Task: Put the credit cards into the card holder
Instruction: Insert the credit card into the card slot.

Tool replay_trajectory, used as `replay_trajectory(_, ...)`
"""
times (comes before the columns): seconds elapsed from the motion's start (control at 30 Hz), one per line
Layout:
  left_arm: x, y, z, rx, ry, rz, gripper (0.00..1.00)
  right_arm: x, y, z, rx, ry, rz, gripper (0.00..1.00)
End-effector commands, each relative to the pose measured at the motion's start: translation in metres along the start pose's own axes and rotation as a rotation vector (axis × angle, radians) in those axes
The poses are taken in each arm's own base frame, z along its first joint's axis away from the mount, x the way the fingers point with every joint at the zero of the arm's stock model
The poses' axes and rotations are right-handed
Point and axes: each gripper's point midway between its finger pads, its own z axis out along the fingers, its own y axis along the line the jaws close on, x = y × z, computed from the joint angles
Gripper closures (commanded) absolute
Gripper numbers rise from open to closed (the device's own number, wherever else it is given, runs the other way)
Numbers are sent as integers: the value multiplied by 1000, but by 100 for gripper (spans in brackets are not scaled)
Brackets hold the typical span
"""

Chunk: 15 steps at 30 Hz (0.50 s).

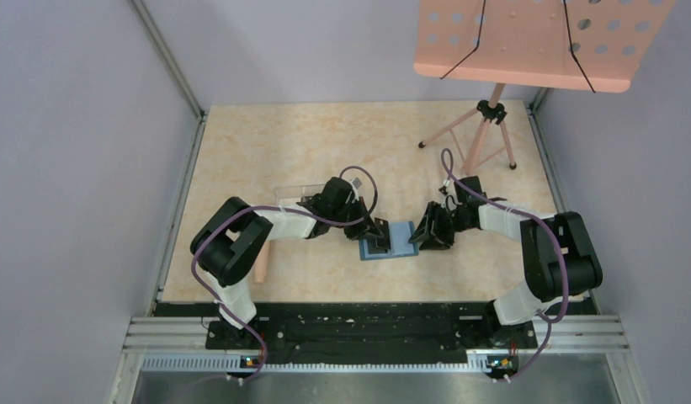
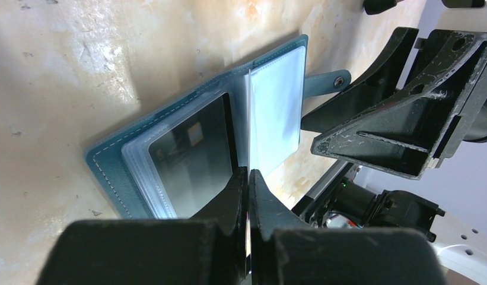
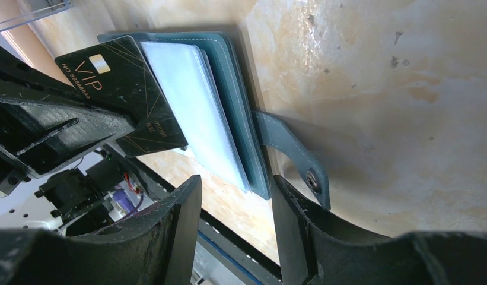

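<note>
The teal-blue card holder (image 1: 399, 238) lies open on the table between both arms, with clear sleeves (image 3: 193, 107) fanned out and its snap strap (image 3: 300, 166) pointing right. My left gripper (image 2: 248, 173) is shut on a black credit card (image 3: 119, 89) marked VIP. It holds the card on edge over the card holder's (image 2: 110, 160) left page. Another dark card (image 2: 193, 154) shows through the left sleeve. My right gripper (image 3: 236, 179) is open at the card holder's (image 3: 229, 77) right edge beside the strap, with nothing between its fingers.
A clear plastic box (image 1: 293, 195) sits behind the left arm. A pale peg-like object (image 1: 262, 265) lies by the left arm's base. A music stand (image 1: 486, 126) rises at the back right. Metal rails edge the table.
</note>
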Motion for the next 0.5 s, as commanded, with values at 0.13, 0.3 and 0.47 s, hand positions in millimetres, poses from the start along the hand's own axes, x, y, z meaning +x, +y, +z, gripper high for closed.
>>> replay_trajectory(0.13, -12, -36, -10, 114, -49, 34, 100, -4, 1, 0, -20, -14, -4, 53)
replay_trajectory(0.3, -12, -30, -10, 87, -58, 23, 100, -4, 1, 0, -20, -14, -4, 53)
replay_trajectory(0.47, -11, -19, -5, 55, -55, 3, 100, -3, 0, 1, -19, -12, -2, 53)
